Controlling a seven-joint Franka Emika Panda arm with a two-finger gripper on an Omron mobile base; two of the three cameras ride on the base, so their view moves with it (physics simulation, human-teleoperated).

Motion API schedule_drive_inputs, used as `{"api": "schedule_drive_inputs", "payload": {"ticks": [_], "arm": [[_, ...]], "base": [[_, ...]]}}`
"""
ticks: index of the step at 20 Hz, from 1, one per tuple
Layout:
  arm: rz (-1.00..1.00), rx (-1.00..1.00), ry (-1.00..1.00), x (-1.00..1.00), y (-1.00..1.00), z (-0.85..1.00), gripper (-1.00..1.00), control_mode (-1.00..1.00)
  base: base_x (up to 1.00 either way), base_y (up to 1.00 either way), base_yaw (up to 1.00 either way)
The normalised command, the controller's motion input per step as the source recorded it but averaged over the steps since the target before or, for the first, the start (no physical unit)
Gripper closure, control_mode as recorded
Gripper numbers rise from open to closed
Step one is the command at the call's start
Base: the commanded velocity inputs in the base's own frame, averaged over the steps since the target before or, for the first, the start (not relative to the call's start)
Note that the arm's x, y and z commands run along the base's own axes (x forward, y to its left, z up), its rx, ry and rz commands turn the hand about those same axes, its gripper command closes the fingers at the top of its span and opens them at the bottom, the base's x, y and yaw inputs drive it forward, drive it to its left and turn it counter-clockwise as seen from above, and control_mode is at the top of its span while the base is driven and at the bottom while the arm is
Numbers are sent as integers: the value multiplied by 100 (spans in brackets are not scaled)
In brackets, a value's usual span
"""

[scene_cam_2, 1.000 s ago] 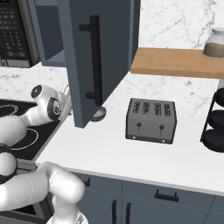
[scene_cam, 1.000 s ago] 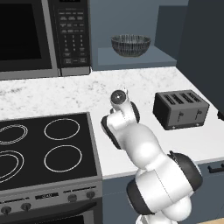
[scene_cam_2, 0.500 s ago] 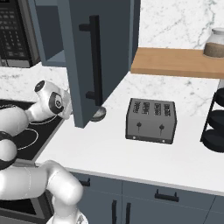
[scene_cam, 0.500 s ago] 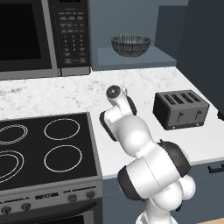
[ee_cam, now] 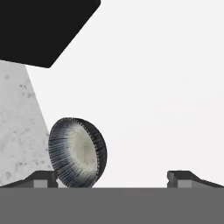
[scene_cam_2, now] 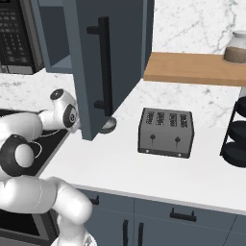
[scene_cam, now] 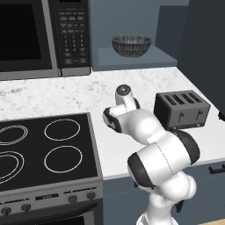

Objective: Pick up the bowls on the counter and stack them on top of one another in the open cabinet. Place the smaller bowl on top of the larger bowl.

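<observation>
The larger bowl (scene_cam: pixel 131 45) sits upright on the shelf of the open cabinet (scene_cam: pixel 132 57), the blue-grey recess to the right of the microwave (scene_cam: pixel 44 37). The smaller bowl (ee_cam: pixel 77 152) lies on the white counter (ee_cam: pixel 153 96); in the hand view it appears tipped toward the camera, pale inside showing, close to one fingertip of the hand (ee_cam: pixel 112 178) and not between the two. From the right base view, part of this bowl (scene_cam_2: pixel 109 125) peeks out from behind the lower edge of the cabinet door (scene_cam_2: pixel 103 62), which hangs open over the counter (scene_cam_2: pixel 158 168). The hand is released, its fingers spread wide with nothing between them. The white arm (scene_cam: pixel 145 132) reaches forward over the counter (scene_cam: pixel 110 88) between the stovetop (scene_cam: pixel 44 145) and the toaster (scene_cam: pixel 181 109). In the right base view the toaster (scene_cam_2: pixel 166 131) stands near the middle of the counter, well apart from the small bowl. A wooden shelf (scene_cam_2: pixel 192 67) carries a jar (scene_cam_2: pixel 236 47) at the far right, and a dark wire rack (scene_cam_2: pixel 235 129) stands below it.
</observation>
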Motion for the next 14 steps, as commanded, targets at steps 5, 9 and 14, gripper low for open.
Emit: {"api": "schedule_drive_inputs", "payload": {"ticks": [5, 9, 14], "arm": [[-1, 0, 5, 37, 25, -36, -100, -100], [0, 0, 11, 35, 20, -11, -100, -100], [0, 0, 7, 39, 5, -5, -100, -100]], "base": [[0, 0, 0], [0, 0, 0], [0, 0, 0]]}}
